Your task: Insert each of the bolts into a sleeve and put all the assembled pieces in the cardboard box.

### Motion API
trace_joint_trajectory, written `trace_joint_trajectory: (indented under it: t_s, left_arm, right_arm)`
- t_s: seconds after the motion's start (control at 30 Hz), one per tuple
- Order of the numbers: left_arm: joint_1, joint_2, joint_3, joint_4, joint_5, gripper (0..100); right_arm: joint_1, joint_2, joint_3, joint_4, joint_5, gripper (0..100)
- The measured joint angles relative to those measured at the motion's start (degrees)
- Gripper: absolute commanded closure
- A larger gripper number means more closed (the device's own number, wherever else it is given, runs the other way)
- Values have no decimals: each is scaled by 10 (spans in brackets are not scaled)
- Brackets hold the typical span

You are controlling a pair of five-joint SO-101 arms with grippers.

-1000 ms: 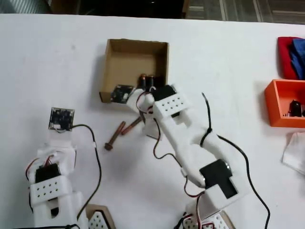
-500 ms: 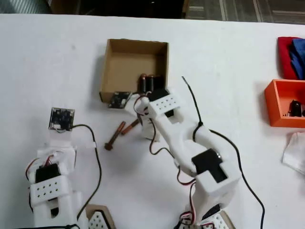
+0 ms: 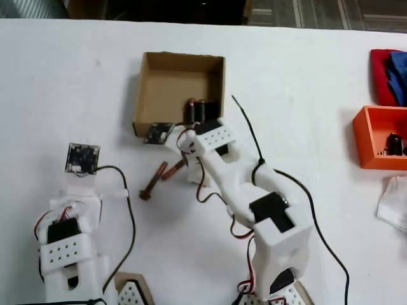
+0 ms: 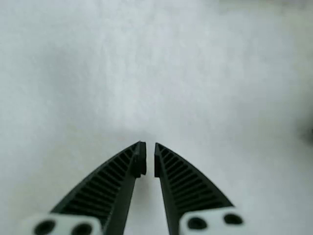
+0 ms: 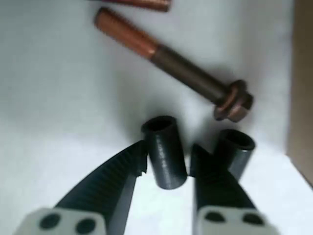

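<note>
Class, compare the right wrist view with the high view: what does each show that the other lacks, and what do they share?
Right wrist view: a dark sleeve between the right tool's open fingers, a second sleeve beside it. High view: two dark pieces with copper ends in the cardboard box, an orange bin. Both: that box, loose bolts, the white table.

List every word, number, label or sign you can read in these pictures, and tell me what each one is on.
No text is readable in any view.
cardboard box: plain walls, no print visible.
bolt and sleeve: no markings visible.
circuit board by the left arm: any print is too small to read.
orange bin: pale marks inside, too small to read.
</note>
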State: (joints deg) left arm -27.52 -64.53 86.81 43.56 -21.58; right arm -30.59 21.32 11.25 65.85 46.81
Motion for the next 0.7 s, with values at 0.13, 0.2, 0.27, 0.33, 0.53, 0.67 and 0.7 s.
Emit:
trace_joint_trajectory:
  t_s: [0.13, 0.2, 0.27, 0.33, 0.53, 0.67, 0.7]
  left_arm:
    - [0, 0, 0, 0, 0, 940]
    - [0, 0, 0, 0, 0, 940]
    - [0, 0, 0, 0, 0, 940]
    - [0, 0, 0, 0, 0, 940]
    - [-1, 0, 0, 0, 0, 941]
    - [0, 0, 0, 0, 0, 941]
    - [0, 0, 0, 0, 0, 940]
  right_arm:
    - [3, 18, -25, 2, -50, 977]
    - [3, 19, -29, 5, -71, 978]
    - [3, 21, -36, 14, -91, 978]
    - [3, 13, -35, 23, -111, 978]
    - [-4, -111, 35, 59, -153, 978]
    - [3, -266, 135, 41, -193, 978]
    - [9, -305, 164, 27, -207, 978]
